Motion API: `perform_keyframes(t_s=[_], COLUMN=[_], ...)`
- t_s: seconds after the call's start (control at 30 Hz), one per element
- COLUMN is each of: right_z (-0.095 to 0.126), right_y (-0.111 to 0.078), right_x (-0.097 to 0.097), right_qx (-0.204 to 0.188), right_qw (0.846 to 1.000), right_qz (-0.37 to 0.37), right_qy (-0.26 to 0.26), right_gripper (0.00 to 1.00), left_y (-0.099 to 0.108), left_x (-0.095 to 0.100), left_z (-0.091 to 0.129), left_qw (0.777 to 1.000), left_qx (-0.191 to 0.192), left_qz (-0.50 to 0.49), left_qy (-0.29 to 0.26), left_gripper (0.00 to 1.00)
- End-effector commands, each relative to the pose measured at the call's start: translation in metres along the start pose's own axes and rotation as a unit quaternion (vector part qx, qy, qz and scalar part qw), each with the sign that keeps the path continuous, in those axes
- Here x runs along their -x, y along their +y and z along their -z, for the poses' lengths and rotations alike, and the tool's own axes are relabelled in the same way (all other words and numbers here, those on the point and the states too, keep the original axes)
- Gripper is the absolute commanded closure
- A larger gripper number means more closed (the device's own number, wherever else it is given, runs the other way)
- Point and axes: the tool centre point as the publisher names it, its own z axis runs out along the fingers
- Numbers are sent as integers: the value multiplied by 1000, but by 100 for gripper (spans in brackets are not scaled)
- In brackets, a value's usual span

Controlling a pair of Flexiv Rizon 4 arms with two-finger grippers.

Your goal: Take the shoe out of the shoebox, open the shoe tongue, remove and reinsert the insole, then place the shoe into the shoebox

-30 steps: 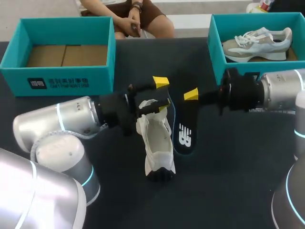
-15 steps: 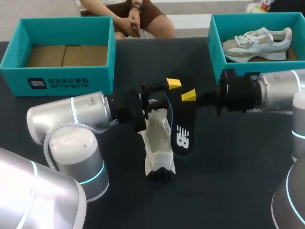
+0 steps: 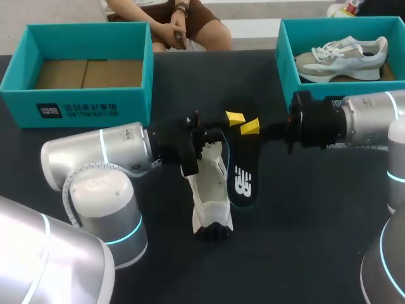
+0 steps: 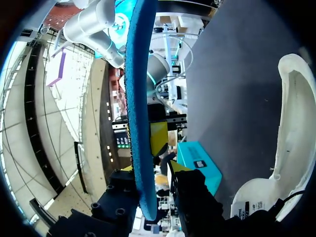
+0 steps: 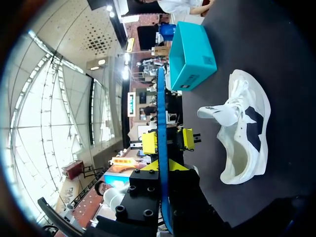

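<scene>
At the far left of the table (image 3: pixel 304 247) stands an open teal shoebox (image 3: pixel 82 106); only the brown cardboard liner (image 3: pixel 88 73) on its floor shows inside it. Nearer the robot, the left arm (image 3: pixel 101 158) comes in from the left and reaches towards the middle, where the left gripper (image 3: pixel 233 120) sits at the far end of the insole (image 3: pixel 244 174). In the right wrist view its two yellow tips straddle the insole's thin blue edge, one tip close against it and the other standing clear, so this gripper is open around the insole and not clamped on it. Just below the gripper the white shoe (image 3: pixel 210 190) rests on the table outside both boxes, its dark end towards the robot and its opening and raised tongue towards the left gripper. Just beside the shoe, on its right, is the insole, black on its face with a blue rim, held out of the shoe. The right gripper (image 3: pixel 252 128), at the end of the arm reaching in from the right, pinches the insole near its far end, the blue edge running straight in between its fingers in its own wrist view. At the far right stands a second open teal shoebox (image 3: pixel 288 69), and a grey and white sneaker (image 3: pixel 345 57) sits in it on its sole.
</scene>
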Motion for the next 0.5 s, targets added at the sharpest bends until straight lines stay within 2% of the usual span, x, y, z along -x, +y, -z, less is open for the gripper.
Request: perform_keyframes(t_s=[0.03, 0.17, 0.2, 0.23, 0.27, 0.4, 0.43, 0.47, 0.5], right_z=[-1, -2, -2, -2, -3, -3, -2, -1, 3], right_y=[1, 1, 1, 1, 1, -1, -3, -3, -5], right_x=[1, 2, 2, 2, 2, 4, 4, 4, 5], right_qx=[-2, -3, -3, -3, -2, 1, 3, 3, 12], right_qw=[1000, 1000, 1000, 1000, 1000, 1000, 1000, 1000, 1000], right_qz=[-1, -2, -2, -2, -2, -1, -2, -2, -3], right_qy=[-1, 0, 1, 1, 2, 2, 2, 2, -4], right_gripper=[100, 100, 100, 100, 100, 100, 51, 33, 0], left_y=[-2, -3, -3, -3, -3, -4, -3, -3, -1], left_x=[0, 0, 0, 0, 0, -1, -2, -2, -4], left_z=[-1, -2, -2, -2, -3, -3, -3, -3, -1], left_qw=[1000, 1000, 1000, 1000, 1000, 1000, 1000, 1000, 1000], left_qx=[0, -3, -3, -3, -4, -5, -5, -5, -3], left_qz=[1, 4, 4, 4, 5, 6, 6, 5, 8], left_qy=[0, -2, -2, -2, -2, -2, -1, 0, 3], left_gripper=[73, 82, 88, 88, 100, 100, 100, 100, 100])
